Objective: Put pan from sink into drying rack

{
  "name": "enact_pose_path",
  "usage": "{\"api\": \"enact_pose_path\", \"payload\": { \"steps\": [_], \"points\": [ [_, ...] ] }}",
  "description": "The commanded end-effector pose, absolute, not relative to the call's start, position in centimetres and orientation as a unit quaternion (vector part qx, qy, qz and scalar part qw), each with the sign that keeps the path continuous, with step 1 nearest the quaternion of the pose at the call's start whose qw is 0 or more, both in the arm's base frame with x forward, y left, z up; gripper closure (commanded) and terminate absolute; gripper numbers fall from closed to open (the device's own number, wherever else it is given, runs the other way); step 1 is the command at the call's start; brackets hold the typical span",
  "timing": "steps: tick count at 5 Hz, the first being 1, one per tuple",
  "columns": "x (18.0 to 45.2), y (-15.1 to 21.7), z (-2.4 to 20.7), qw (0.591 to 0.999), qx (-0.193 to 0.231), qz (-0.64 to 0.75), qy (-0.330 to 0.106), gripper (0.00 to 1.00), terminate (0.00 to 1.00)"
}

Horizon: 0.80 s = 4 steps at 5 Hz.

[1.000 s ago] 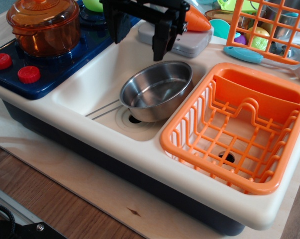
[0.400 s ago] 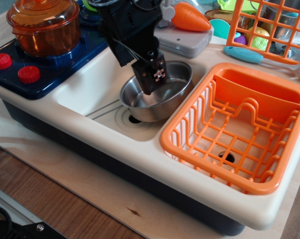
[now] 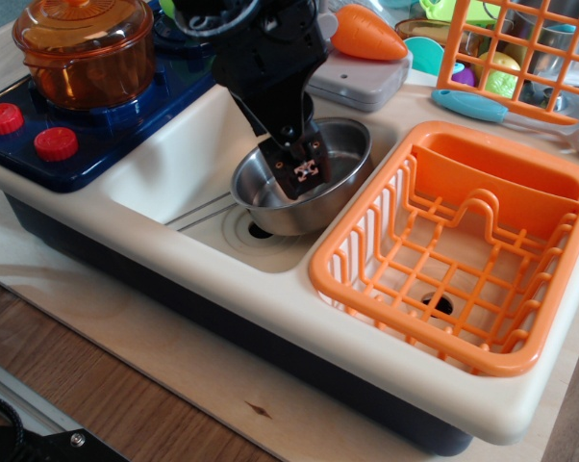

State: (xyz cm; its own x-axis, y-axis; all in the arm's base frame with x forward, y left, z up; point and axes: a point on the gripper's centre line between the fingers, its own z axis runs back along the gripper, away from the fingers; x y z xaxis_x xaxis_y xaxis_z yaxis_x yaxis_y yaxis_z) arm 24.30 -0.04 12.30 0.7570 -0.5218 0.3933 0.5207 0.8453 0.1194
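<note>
The shiny steel pan [image 3: 339,178] sits in the cream-white sink [image 3: 169,164], over the drain at the basin's right end. Its handle is hidden. My black gripper [image 3: 299,166] reaches down from above into the pan's bowl. One fingertip [image 3: 304,175] with a pale pad shows inside, near the pan's floor. The other finger is hidden behind it, so I cannot tell how the jaws stand. The orange drying rack [image 3: 520,188] stands to the right of the sink and holds nothing.
A translucent orange lidded pot [image 3: 83,48] stands on the blue stove at the back left. A toy carrot [image 3: 365,34] lies on a grey block behind the sink. A flat orange grid panel [image 3: 520,58] and a blue utensil handle [image 3: 467,104] lie behind the rack.
My gripper has turned and come down from above the sink's back edge into the pan's bowl. The pan has not moved.
</note>
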Motion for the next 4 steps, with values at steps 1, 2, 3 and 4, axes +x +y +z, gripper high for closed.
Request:
{"api": "enact_pose_path", "payload": {
  "steps": [1, 2, 3, 4],
  "points": [
    [24.4, -1.5, 11.7, 0.935, -0.002, -0.27, -0.228, 0.0, 0.0],
    [24.3, -2.1, 10.7, 0.935, -0.017, -0.263, -0.239, 0.0, 0.0],
    [24.8, -2.1, 9.8, 0.93, -0.024, -0.266, -0.252, 0.0, 0.0],
    [25.5, -1.7, 9.2, 0.927, -0.033, -0.272, -0.257, 0.0, 0.0]
  ]
}}
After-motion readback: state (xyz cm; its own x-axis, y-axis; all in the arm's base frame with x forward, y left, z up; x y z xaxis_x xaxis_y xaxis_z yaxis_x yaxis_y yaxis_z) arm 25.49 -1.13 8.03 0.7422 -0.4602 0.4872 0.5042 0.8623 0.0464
